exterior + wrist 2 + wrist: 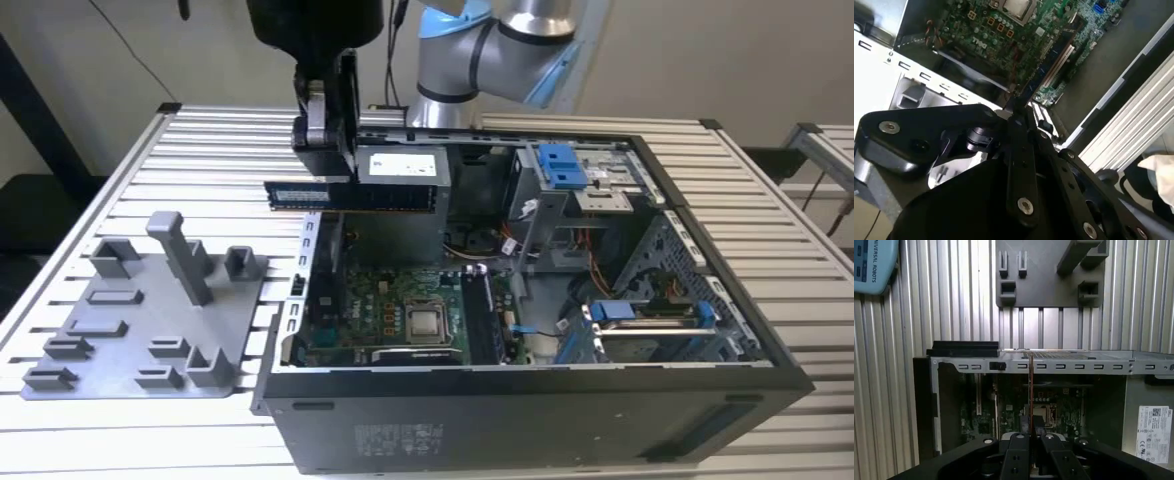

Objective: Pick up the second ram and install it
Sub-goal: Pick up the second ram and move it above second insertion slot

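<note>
Metal table (187,140) (ribbed, matt)

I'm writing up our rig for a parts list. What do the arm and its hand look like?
The arm has silvery-grey sections and light blue joint caps. The hand is black throughout, built of flat hinged link bars pinned with silver screws. A thin black cable runs down beside it.

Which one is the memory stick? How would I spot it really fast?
Find the big open computer case on the slatted table. Over its wall at the exterior view's left hangs the black gripper, with the second ram clamped in its jaws. It is the only long, thin, blue-green strip up in the air instead of down inside the case.
</note>
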